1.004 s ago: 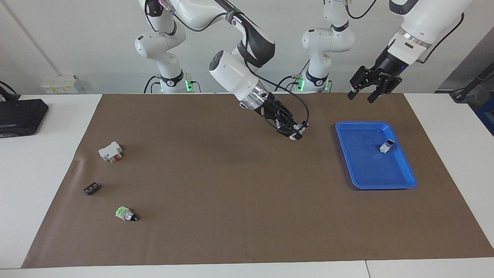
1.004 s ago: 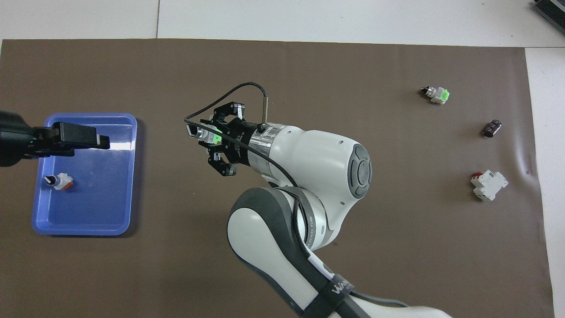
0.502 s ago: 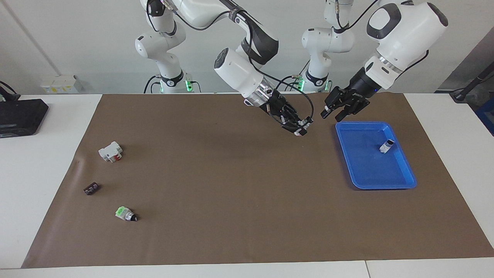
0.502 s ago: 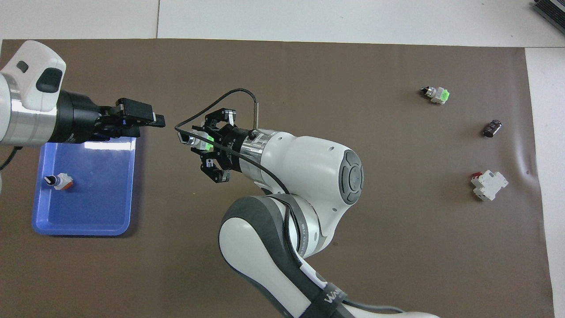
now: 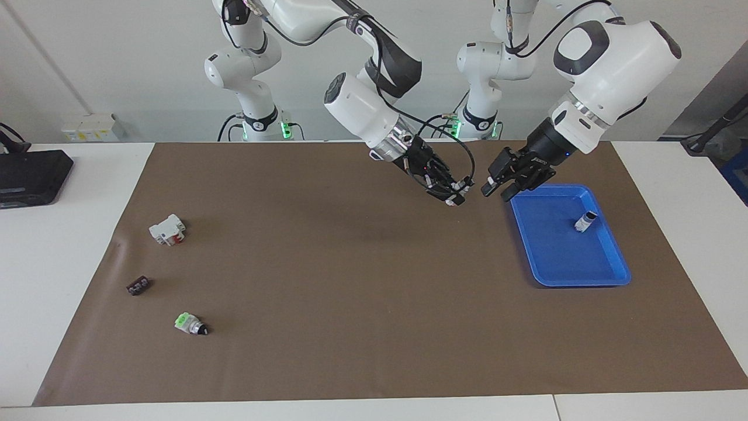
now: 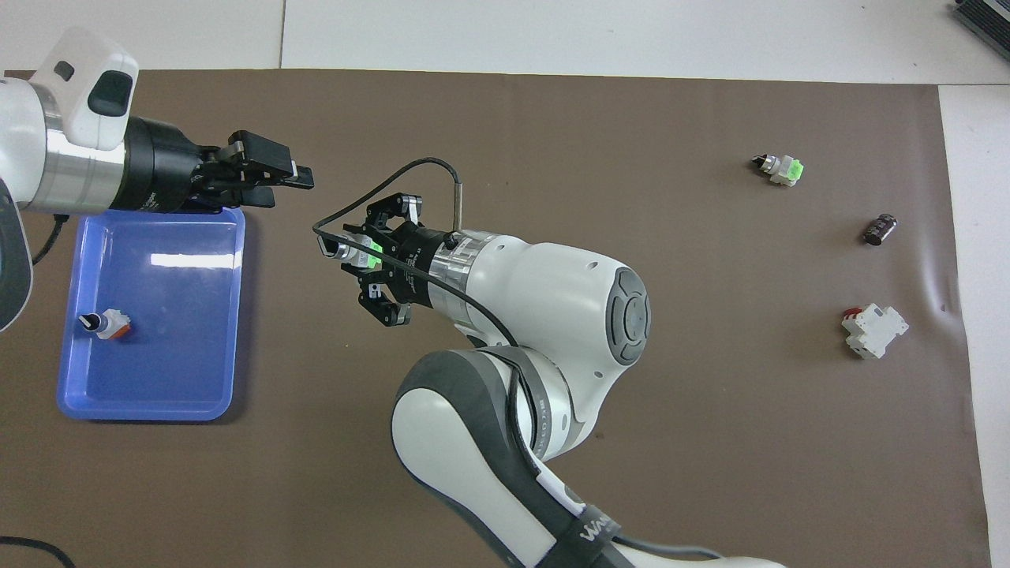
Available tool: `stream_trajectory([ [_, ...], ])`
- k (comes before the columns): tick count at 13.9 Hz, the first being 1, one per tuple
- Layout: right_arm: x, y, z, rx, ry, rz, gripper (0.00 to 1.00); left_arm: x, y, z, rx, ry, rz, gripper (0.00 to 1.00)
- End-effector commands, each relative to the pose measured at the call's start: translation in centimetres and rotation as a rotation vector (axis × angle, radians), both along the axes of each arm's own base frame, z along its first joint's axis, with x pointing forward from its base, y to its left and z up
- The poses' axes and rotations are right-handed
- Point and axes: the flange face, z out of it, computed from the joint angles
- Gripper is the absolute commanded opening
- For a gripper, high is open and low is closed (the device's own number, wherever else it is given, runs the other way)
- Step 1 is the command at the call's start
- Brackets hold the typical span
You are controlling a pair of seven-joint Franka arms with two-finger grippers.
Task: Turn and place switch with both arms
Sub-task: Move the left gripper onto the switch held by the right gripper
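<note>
My right gripper (image 5: pixel 453 196) is shut on the switch (image 6: pixel 351 252) and holds it in the air over the brown mat, beside the blue tray (image 5: pixel 608 275). The switch's green end sits between the fingers. Its dark tip points toward the tray and my left gripper. In the facing view the switch (image 5: pixel 451 200) is mostly hidden by the fingers. My left gripper (image 5: pixel 495 192) is open and in the air. It is by the tray corner farthest from the robots and a short gap from the switch's tip. It also shows in the overhead view (image 6: pixel 293 177).
The tray (image 6: pixel 142 410) holds a small white switch with an orange end (image 6: pixel 102 324). At the right arm's end of the mat lie a stubby green-ended switch (image 5: pixel 190 323), a small dark part (image 5: pixel 138 286) and a white block with a red part (image 5: pixel 167 229).
My left arm has swung in and come down from over the tray to just beside the held switch. My right gripper has held the switch nearly still.
</note>
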Motion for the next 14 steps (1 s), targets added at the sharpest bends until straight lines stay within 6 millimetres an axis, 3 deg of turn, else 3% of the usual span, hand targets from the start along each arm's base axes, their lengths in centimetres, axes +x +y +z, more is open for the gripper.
stream_trajectory([
  [1, -0.2, -0.1, 0.4, 0.017, -0.001, -0.014, 0.00, 0.4, -0.4, 0.2, -0.007, 0.018, -0.001, 0.44],
  [3, -0.2, -0.1, 0.4, 0.017, -0.001, -0.014, 0.00, 0.0, -1.4, -0.3, 0.000, 0.029, -0.022, 0.35],
  [14, -0.1, -0.2, 0.4, 0.016, 0.001, -0.013, 0.00, -1.7, -2.1, -1.0, 0.013, 0.132, -0.092, 0.28],
])
